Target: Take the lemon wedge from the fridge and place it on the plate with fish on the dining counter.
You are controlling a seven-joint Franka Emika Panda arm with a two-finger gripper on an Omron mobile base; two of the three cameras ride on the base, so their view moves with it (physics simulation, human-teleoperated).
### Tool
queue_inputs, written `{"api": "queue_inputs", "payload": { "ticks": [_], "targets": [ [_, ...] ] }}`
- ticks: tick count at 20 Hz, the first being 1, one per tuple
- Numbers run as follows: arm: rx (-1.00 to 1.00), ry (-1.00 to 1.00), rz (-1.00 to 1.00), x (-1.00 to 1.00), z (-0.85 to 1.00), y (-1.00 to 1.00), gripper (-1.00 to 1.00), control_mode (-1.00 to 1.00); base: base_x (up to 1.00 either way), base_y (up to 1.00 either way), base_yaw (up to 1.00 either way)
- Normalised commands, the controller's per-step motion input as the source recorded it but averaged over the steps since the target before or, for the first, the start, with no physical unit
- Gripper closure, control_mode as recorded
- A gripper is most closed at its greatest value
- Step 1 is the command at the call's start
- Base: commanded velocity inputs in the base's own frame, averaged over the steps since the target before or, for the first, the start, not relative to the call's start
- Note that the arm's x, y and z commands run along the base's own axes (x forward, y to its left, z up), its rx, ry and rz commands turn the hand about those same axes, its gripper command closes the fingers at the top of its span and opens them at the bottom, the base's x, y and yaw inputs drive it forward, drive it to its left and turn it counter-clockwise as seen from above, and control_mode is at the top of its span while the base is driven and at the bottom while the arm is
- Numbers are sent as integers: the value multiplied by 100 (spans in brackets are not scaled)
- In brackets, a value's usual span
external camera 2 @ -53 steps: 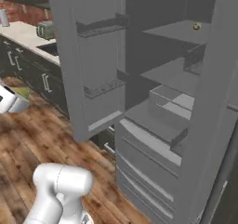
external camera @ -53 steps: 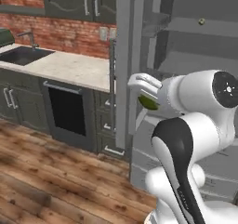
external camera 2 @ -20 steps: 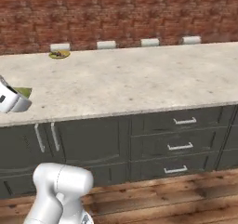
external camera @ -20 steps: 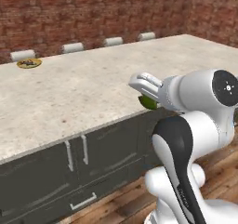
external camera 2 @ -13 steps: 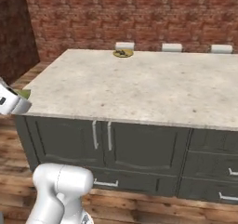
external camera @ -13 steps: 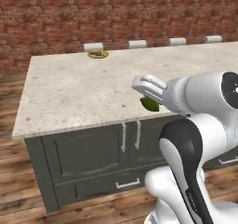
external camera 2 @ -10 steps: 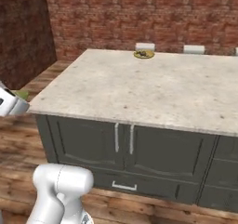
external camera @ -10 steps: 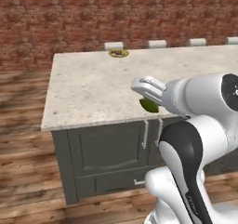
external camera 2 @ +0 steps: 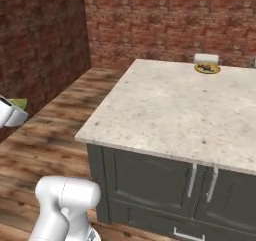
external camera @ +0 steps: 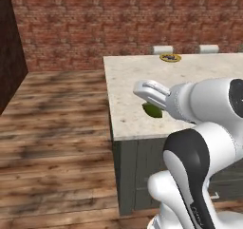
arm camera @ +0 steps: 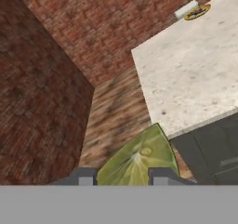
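The tool (arm camera: pixel 119 175) pinches the lemon wedge (arm camera: pixel 137 161), short of the worktop (external camera 2: pixel 170 110). Carrying step; next, I'd judge, reach to the plate with fish (external camera 2: pixel 207 68) at the far edge.

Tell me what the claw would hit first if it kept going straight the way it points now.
Probably the wooden floor beside the counter, though depth is hard to judge. The claw, shut on the lemon wedge, aims past the counter's corner toward the floor and brick wall, not at the plate.
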Motion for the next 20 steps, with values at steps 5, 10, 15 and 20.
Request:
{"api": "queue_inputs", "payload": {
  "ticks": [5,10,15,20],
  "targets": [
    [0,0,0,0,0,0,100,100,100,100,1],
    [0,0,0,0,0,0,100,100,100,100,0],
    [0,0,0,0,0,0,100,100,100,76,-14],
    [0,0,0,0,0,0,100,100,100,61,-27]
  ]
}}
